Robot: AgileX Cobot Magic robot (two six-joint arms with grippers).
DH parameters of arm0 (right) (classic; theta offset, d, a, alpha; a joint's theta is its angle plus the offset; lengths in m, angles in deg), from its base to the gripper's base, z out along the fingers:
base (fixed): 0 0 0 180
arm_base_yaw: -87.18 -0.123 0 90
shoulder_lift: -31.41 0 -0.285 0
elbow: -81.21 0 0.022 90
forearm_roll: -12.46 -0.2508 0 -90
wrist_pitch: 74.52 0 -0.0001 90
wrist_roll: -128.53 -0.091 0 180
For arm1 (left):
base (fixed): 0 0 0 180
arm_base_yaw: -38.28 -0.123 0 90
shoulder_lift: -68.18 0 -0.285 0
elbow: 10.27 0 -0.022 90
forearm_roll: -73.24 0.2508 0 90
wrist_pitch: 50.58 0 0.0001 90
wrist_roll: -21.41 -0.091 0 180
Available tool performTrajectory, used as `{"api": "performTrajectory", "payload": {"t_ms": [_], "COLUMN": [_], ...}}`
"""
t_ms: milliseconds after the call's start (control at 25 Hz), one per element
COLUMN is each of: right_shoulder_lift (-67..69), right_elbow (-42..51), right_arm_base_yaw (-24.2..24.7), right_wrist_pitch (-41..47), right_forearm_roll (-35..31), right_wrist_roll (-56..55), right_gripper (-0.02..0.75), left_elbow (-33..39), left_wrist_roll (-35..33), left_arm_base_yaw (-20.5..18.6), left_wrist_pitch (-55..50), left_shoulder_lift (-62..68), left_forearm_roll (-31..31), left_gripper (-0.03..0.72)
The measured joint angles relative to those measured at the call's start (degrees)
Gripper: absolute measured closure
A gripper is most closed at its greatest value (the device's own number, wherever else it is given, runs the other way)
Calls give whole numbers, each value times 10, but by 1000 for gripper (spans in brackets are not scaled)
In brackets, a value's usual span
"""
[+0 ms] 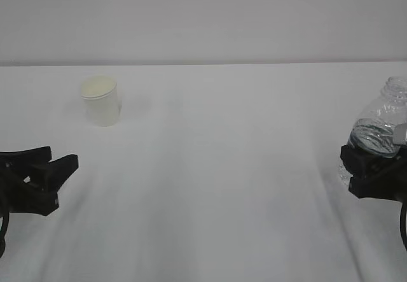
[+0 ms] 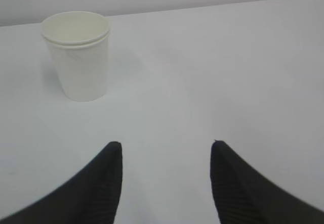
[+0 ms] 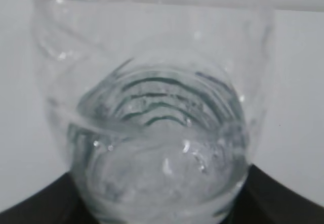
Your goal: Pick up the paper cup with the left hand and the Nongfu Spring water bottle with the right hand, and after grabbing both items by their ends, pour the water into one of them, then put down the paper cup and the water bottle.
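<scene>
Cup (image 1: 100,100) stands upright on tabletop (image 1: 222,167), ahead and slightly right of left tool (image 2: 166,155), whose jaws stand wide and empty; right tool (image 1: 372,170) clamps bottle (image 1: 378,129) at far right

The light is bright, soft and even on the white bench (image 1: 222,167). The paper cup (image 1: 101,100) gives only a faint shadow to its right. All views are a little hazy. Small glints shine on the Nongfu Spring water bottle (image 3: 152,133), which is blurred, very close to the camera.
</scene>
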Motion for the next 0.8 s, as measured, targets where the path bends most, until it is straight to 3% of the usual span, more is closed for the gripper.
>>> {"api": "performTrajectory", "payload": {"t_ms": [800], "right_shoulder_lift": [-2], "right_elbow": [27], "right_arm_base_yaw": [0], "right_wrist_pitch": [0], "right_forearm_roll": [-2], "right_wrist_roll": [19], "right_gripper": [315], "left_elbow": [0], "left_wrist_roll": [0], "left_arm_base_yaw": [0], "left_wrist_pitch": [0], "left_shoulder_lift": [0], "left_forearm_roll": [0], "left_gripper": [291]}}
